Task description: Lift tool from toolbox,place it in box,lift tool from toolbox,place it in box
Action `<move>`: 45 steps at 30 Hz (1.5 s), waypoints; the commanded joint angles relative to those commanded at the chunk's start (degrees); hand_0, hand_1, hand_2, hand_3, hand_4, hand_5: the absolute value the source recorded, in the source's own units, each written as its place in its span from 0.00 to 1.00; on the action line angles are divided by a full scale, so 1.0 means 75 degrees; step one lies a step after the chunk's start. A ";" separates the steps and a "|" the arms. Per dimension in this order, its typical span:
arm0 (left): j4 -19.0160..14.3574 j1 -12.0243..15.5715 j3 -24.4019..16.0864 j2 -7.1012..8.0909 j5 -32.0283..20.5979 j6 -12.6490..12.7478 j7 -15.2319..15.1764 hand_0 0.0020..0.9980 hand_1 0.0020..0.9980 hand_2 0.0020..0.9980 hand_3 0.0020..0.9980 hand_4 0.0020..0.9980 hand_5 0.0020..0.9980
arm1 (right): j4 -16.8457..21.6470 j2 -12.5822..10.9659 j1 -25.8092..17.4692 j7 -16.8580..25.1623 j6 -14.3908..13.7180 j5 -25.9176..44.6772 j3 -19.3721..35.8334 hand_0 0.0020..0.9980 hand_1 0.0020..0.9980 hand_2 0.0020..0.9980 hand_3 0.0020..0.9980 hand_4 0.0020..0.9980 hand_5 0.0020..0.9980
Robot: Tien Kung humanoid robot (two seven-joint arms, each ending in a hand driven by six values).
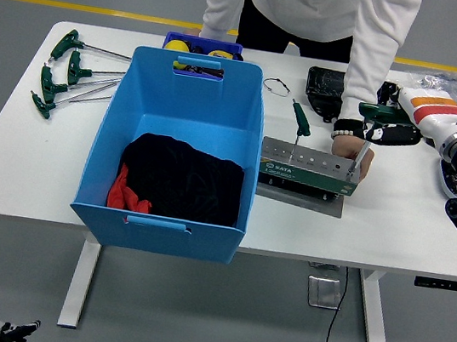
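A grey and green toolbox stand [307, 172] sits on the white table just right of the big blue box [188, 105]. Two green-handled tools stand in it: a screwdriver-like one [301, 123] at its left and a T-handle tool [373, 113] at its right end. My right hand [387, 128] comes in from the right and its black fingers are curled around the T-handle's green grip; the shaft is still in the stand. A person's hand [354, 150] rests on the stand's right end. The blue box holds black cloth [182, 180] and something red [126, 196].
Several green T-handle tools [69, 72] lie at the table's left. A small dark blue bin [201, 46] stands behind the blue box. A black tray [327, 89] and a small wire ring [276, 85] lie at the back. The person stands at the far side.
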 joint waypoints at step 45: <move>0.0000 -0.0015 0.0125 -0.0002 -0.0062 0.0010 -0.0014 0.76 0.77 0.74 0.68 0.70 0.63 | -0.0676 0.0147 -0.0014 0.0560 -0.1990 -0.0051 -0.0311 0.00 0.00 0.00 0.00 1.00 0.58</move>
